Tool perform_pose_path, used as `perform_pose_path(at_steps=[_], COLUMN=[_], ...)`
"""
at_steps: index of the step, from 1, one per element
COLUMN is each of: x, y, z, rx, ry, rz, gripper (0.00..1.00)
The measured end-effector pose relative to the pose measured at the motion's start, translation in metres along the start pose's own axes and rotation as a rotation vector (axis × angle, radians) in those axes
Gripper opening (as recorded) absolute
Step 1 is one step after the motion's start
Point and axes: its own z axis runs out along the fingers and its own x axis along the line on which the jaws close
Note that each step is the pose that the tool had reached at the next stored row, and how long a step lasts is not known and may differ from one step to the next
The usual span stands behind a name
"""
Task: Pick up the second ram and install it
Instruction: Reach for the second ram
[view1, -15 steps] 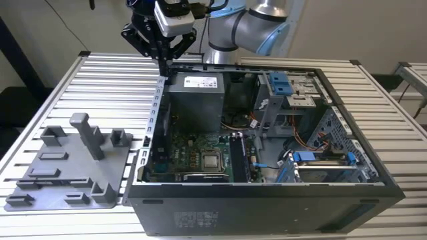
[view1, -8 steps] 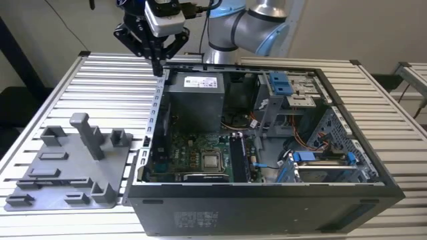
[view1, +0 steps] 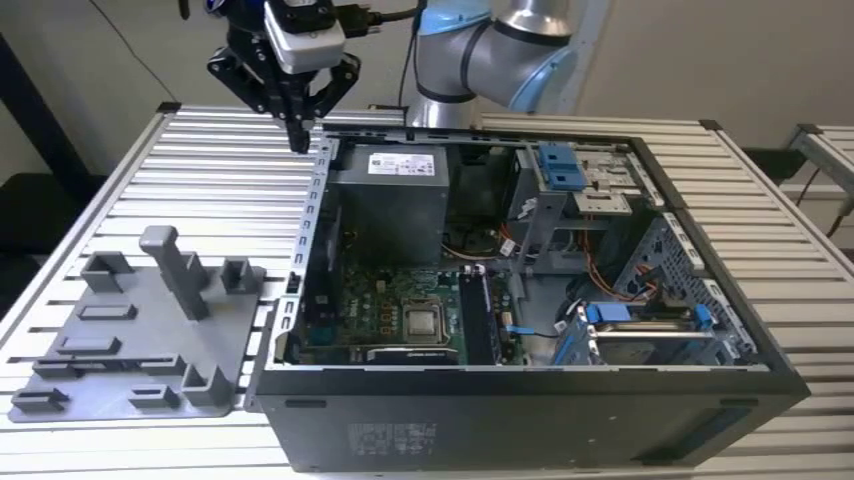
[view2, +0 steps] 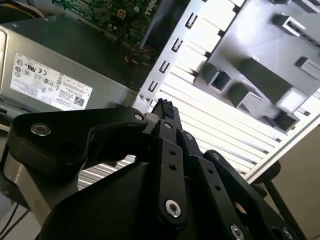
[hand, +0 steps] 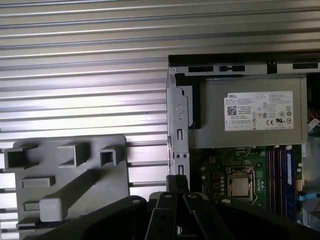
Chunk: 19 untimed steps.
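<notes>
My gripper (view1: 303, 140) hangs shut above the slatted table, just outside the back corner of the open computer case (view1: 534, 400) on the exterior view's left. Nothing shows between the fingertips (view2: 163, 108), which press together in both wrist views. Dark narrow ram strips (view1: 478, 315) stand on edge in the motherboard slots beside the silver CPU (view1: 424, 322); they also appear as ram strips (hand: 278, 175) in the first wrist view. Which of them is the second ram I cannot tell. The gripper (hand: 177, 184) is well away from those slots.
A grey parts holder (view1: 134, 340) with posts and pockets lies on the table at the exterior view's left of the case. The power supply (view1: 390, 185) fills the case's back corner near the gripper. Blue drive brackets (view1: 567, 170) and cables sit at the right side.
</notes>
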Motion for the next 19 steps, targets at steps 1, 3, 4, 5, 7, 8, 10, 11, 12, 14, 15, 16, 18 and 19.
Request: perform_pose_path(at_steps=[1,3,4,5,7,8,10,11,12,14,15,16,18,19], x=[0.0019,0.0049,0.0065,0.0082,0.0117,0.0135,0.0167,0.0181,0.0196,0.0224,0.0238,0.0254,0.0288,0.0307], y=[-0.0001,-0.0003,-0.0004,-0.0005,-0.0006,-0.0007,-0.0007,-0.0007,-0.0007,-0.0006,-0.0006,-0.0006,-0.0005,-0.0004], z=[0.0000,0.0000,0.0000,0.0000,0.0000,0.0000,0.0000,0.0000,0.0000,0.0000,0.0000,0.0000,0.0001,0.0001], rx=[0.0000,0.0002,0.0002,0.0001,0.0001,0.0001,0.0002,0.0001,0.0001,0.0001,0.0001,0.0002,0.0001,0.0001], ry=[0.0002,0.0010,0.0014,0.0015,0.0016,0.0016,0.0018,0.0019,0.0019,0.0020,0.0022,0.0023,0.0024,0.0024], rz=[0.000,0.000,0.000,0.000,-0.001,-0.002,-0.004,-0.005,-0.007,-0.010,-0.012,-0.013,-0.016,-0.018], gripper=[0.11,0.11,0.11,0.11,0.11,0.11,0.11,0.11,0.11,0.11,0.11,0.11,0.11,0.11])
